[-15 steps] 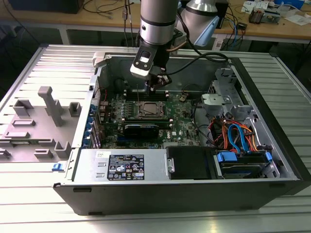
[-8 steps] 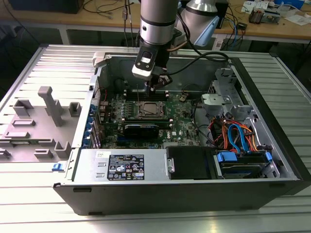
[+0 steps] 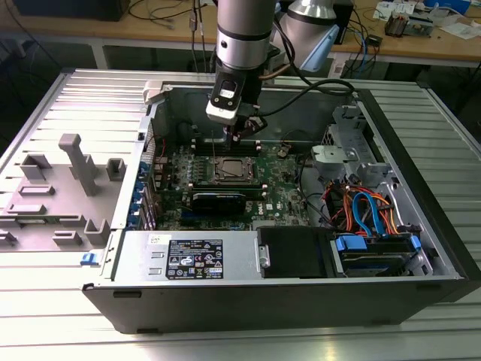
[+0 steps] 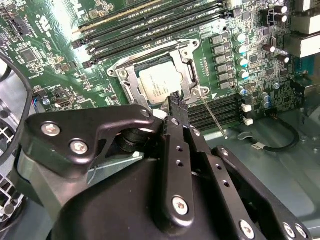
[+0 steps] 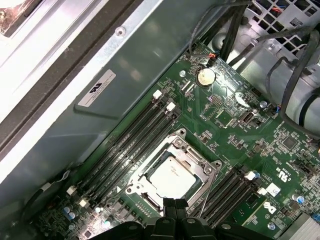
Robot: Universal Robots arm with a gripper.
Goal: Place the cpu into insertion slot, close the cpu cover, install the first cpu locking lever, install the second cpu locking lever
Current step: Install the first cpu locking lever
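Note:
The cpu [image 4: 159, 84] lies flat in the insertion slot [image 3: 228, 171] on the green motherboard, its silvery top showing in both wrist views [image 5: 171, 176]. The cpu cover [image 4: 131, 85] lies down over it, framing the chip [image 5: 196, 156]. One thin locking lever [image 4: 212, 114] sticks up free beside the socket [image 5: 207, 192]. My gripper [image 4: 175, 100] hovers just above the socket's edge near that lever, fingers together with nothing between them [image 5: 175, 204]. In the exterior view the gripper [image 3: 242, 135] hangs a little beyond the socket, inside the open case.
Long black memory slots [image 5: 125, 145] flank the socket on both sides. The case wall [image 5: 125, 60] stands close behind them. A black card [image 3: 218, 201], a power supply [image 3: 192, 258], and drive cables [image 3: 368, 210] fill the case. A grey fixture plate [image 3: 60, 188] lies at the exterior view's left.

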